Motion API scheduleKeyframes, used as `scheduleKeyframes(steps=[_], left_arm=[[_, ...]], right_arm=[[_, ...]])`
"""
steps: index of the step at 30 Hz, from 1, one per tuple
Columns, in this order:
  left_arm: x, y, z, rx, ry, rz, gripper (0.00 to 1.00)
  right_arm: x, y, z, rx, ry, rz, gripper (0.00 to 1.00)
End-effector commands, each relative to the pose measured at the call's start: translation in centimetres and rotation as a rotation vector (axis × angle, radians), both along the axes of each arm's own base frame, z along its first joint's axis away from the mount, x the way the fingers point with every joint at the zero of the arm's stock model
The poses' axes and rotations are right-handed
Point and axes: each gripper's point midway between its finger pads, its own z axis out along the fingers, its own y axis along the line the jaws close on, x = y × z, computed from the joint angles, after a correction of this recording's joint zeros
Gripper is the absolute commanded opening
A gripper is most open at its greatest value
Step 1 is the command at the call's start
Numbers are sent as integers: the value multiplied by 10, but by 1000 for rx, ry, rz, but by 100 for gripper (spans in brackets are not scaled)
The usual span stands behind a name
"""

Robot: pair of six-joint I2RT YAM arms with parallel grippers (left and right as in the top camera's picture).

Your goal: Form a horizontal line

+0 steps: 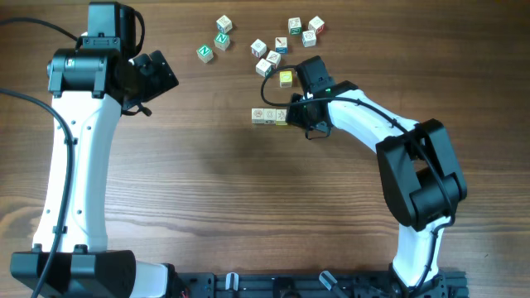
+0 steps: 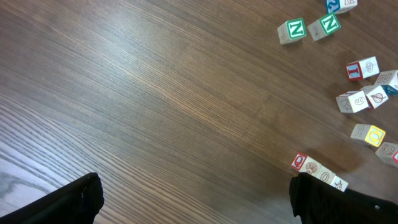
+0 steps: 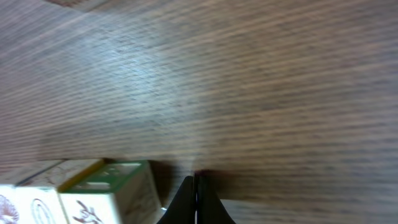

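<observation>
Row of three small pale wooden picture cubes [image 1: 270,116] lies side to side near the middle of the brown wooden table [image 1: 207,190], its yellowish end cube [image 1: 281,117] just beside the right arm's black gripper [image 3: 196,198]. We see those jaws pressed together, gripping nothing, low over the table next to the row's end. The left arm's gripper [image 2: 196,182] hangs well apart from the row, jaws spread wide and empty. Loose letter cubes [image 1: 273,50] lie scattered beyond, with a lone yellow cube [image 1: 286,79] nearest the row. We judge the line formed, or nearly so; the danger now lies in the pull-away. A sideways drift of the closed jaws could knock the end cube askew and open a gap, and the right wrist, swinging back, could sweep the lone yellow cube into the row.
</observation>
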Motion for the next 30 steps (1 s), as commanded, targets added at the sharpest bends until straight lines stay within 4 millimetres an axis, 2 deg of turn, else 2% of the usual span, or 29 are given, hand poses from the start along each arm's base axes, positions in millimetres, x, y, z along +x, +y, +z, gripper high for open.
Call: scheduleKeyframes(steps=[1, 4, 7, 9, 22, 30], left_arm=[[-1, 1, 1, -8, -4, 10, 100], [-1, 1, 1, -8, -5, 10, 100], [-1, 1, 1, -8, -4, 10, 100], [-1, 1, 1, -8, -4, 10, 100], [-1, 1, 1, -8, -4, 10, 100], [-1, 1, 1, -8, -4, 10, 100]], right_arm=[[-23, -26, -23, -119, 84, -29, 4], [-30, -25, -9, -105, 98, -20, 4], [-37, -10, 10, -19, 107, 22, 4], [-40, 0, 16, 39, 121, 41, 4], [-43, 15, 13, -73, 47, 59, 4], [-31, 21, 13, -57, -1, 36, 4]])
